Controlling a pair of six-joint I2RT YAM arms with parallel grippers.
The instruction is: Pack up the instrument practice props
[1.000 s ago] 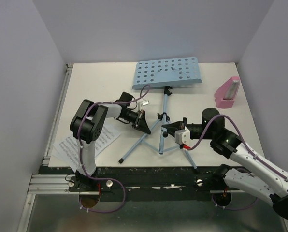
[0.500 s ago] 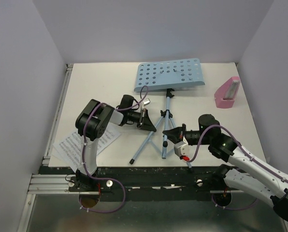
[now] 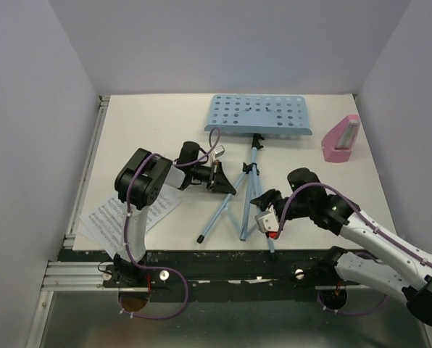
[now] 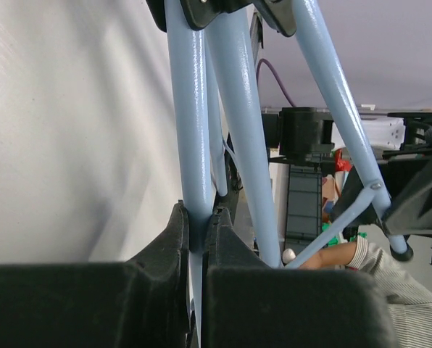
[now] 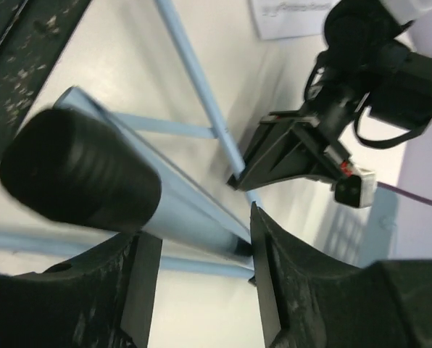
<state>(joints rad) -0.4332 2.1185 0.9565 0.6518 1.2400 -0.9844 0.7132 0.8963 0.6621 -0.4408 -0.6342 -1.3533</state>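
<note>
The light-blue music stand (image 3: 258,116) stands at the table's middle back, its hole-punched desk on top and thin tripod legs (image 3: 219,212) spread toward me. My left gripper (image 3: 226,188) is shut on one leg (image 4: 190,130), which is pinched between its pads (image 4: 174,239). My right gripper (image 3: 262,200) is open; a leg with a black rubber foot (image 5: 78,170) lies loose between its fingers (image 5: 274,246). White sheet-music pages (image 3: 129,216) lie at the front left. The pink metronome (image 3: 341,139) stands at the back right.
Grey walls close the table on three sides. A black rail (image 3: 223,262) runs along the near edge under the stand's feet. The leg's black rubber foot is close in front of the right wrist camera.
My right gripper has opened and let go of the leg it held. The stand's desk has swung level and shifted right. The left gripper keeps its grip.
</note>
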